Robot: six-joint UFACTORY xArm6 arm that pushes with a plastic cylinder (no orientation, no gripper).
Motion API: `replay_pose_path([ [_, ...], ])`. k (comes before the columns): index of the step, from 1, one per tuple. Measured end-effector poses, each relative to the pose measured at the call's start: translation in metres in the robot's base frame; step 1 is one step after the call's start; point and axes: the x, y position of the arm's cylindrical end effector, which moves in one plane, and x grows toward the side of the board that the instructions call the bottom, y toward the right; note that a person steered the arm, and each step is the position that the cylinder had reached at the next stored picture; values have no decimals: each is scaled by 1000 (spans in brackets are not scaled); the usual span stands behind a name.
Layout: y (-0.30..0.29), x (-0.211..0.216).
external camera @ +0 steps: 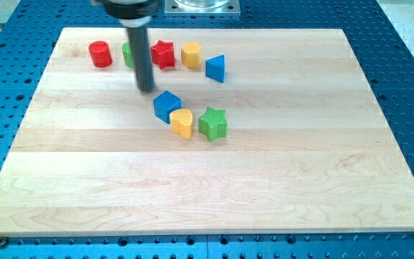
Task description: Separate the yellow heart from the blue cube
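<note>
My tip (146,89) (a bare rod, so nothing to open or clench) stood just up-left of the blue cube (167,105), which touched the yellow heart (182,123) beside a green star (213,123). A careless push might shove all three together. No containers appeared.

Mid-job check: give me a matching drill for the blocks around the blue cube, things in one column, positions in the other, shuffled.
Things:
1. yellow heart
2. green star
3. my tip
4. blue triangle

Places:
A. up and to the view's left of the blue cube
B. touching the blue cube's lower right
C. view's right of the yellow heart
D. right end of the top row

Pairs: 1-B, 2-C, 3-A, 4-D
</note>
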Motion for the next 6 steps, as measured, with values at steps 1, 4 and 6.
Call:
replay_pose_path([
  [1, -23, 29],
  [4, 47, 137],
  [6, 93, 89],
])
